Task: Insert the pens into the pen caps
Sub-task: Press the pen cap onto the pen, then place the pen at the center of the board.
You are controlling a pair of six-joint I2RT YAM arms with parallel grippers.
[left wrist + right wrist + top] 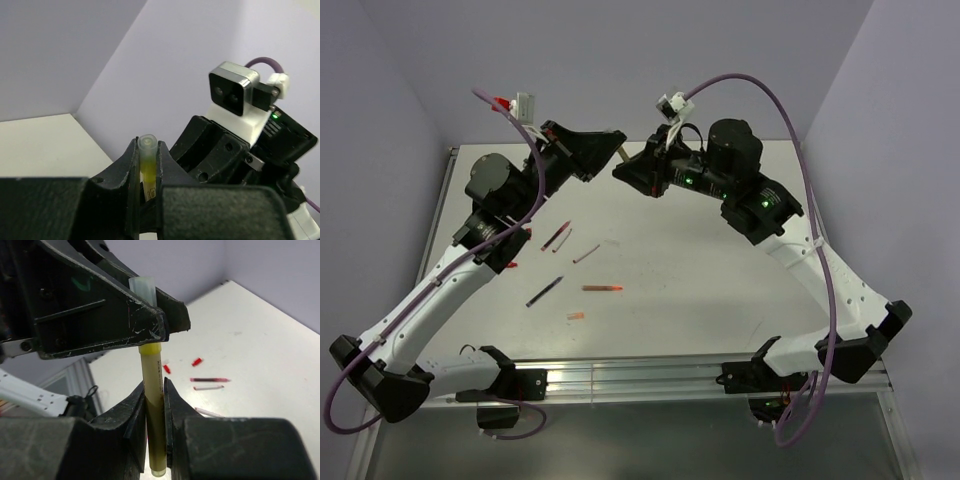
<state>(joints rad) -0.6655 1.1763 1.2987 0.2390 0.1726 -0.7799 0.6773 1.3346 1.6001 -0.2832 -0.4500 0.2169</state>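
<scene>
High over the far side of the table, my two grippers nearly meet tip to tip. My left gripper (pixel 148 150) is shut on a pale clear pen cap (pixel 148 143), and the yellow of a pen shows inside it. My right gripper (pixel 154 390) is shut on the barrel of an olive-yellow pen (pixel 152 405), whose upper end goes in between the left fingers (pixel 125 320) below the cap (pixel 143 287). In the top view the grippers (pixel 605 148) (pixel 628 168) nearly touch with the pen (pixel 618 155) between them.
On the table below lie a dark red pen (pixel 556 236), a pale pen (pixel 586 254), a black pen (pixel 544 291), an orange pen (pixel 602 288) and an orange cap (pixel 577 316). Two red caps (pixel 197 361) (pixel 166 368) lie near them. Purple cables (pixel 790 110) arch over both arms.
</scene>
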